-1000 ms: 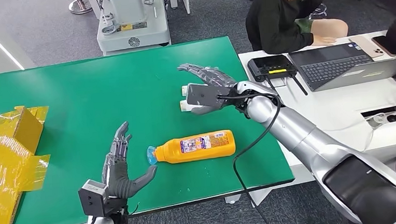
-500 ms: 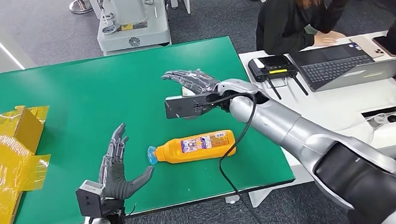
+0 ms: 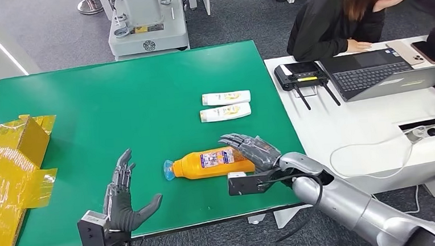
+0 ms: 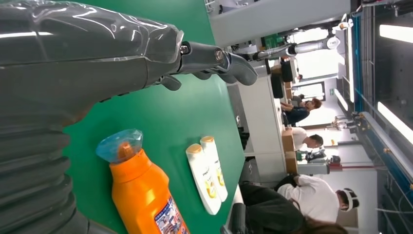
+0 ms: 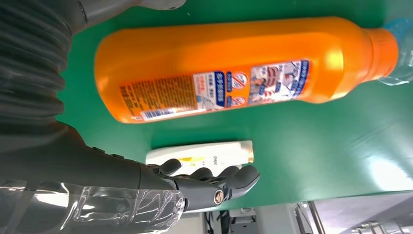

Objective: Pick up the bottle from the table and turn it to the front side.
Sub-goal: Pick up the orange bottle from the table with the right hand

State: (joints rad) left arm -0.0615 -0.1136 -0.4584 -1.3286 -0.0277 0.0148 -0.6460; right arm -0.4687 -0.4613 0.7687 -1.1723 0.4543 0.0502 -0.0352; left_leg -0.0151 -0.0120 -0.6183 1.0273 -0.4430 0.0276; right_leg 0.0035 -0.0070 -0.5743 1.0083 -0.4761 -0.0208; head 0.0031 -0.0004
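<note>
The orange bottle [image 3: 213, 162] lies flat on the green bench [image 3: 117, 100], not yet lifted. Its long axis runs across your view, the blue cap [image 3: 168, 170] pointing toward the left hand [image 3: 123, 200] and the base toward the right hand [image 3: 251, 152]. A printed label panel [image 5: 229, 90] faces up and slightly to one side; whether that is the front face cannot be told.

You are at the approach step. The right hand hovers over the base end, its fingers [image 3: 236, 142] spread and arched above the bottle, with nothing held; in the right wrist view they stand clear of the bottle's far side. Contact cannot be confirmed.

The left hand is open, fingers [image 3: 123, 163] spread, near the cap but apart from it.

In my judgement the next move calls for you to lower the right hand, wrap the fingers round the body near the base, then lift and roll it.

Beyond the fingers of the right hand lie two white bottles [image 3: 226, 105], side by side.
</note>
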